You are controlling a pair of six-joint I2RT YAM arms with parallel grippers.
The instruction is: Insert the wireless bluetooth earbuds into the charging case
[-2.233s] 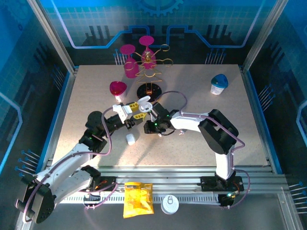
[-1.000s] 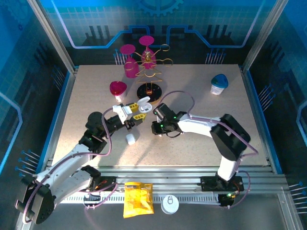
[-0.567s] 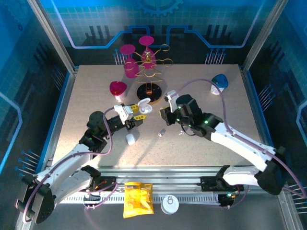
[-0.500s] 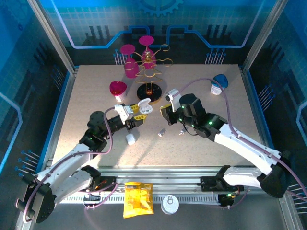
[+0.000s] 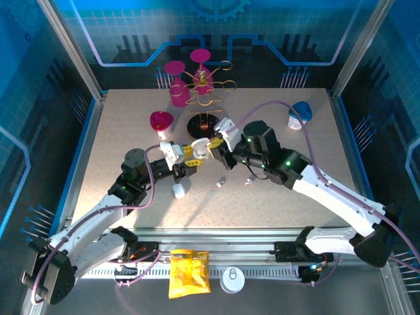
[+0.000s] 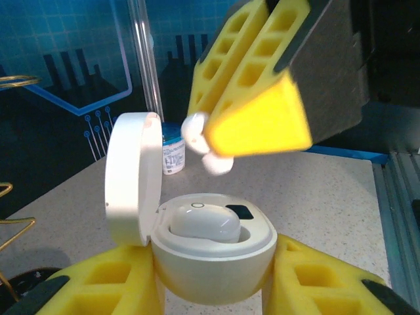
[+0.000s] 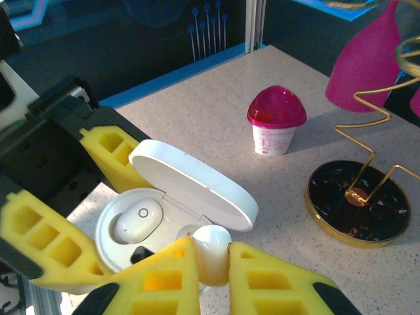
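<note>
One tiny white earbud (image 7: 211, 252) is clamped between the yellow fingers of the right gripper (image 7: 211, 254), held in the air just above the near rim of the charging case (image 6: 197, 279). The case is open, its lid (image 6: 131, 177) standing up on the hinge side, and a second earbud (image 6: 203, 226) already sits in one of its wells. The well beside it is empty, and the held earbud hangs over that side.

The left gripper (image 6: 213, 268) has the case body clamped between its own yellow fingers, one on each side. It holds the case level and clear of the tabletop (image 5: 295, 197). In the top view the two grippers meet nose to nose near the middle of the tabletop.

On the tabletop just below them lies a white pebble-shaped piece (image 5: 178, 190), and to its right are two small pale bits (image 5: 222, 182) — too small to make out. Behind the grippers stand a pink-lidded cup (image 7: 277, 121) and a gold wire stand (image 7: 367, 154) on a black round base, with magenta glasses (image 5: 176, 82) hung on it. A blue-lidded cup (image 5: 300, 115) is well apart at the far right — near the tabletop's corner.
</note>
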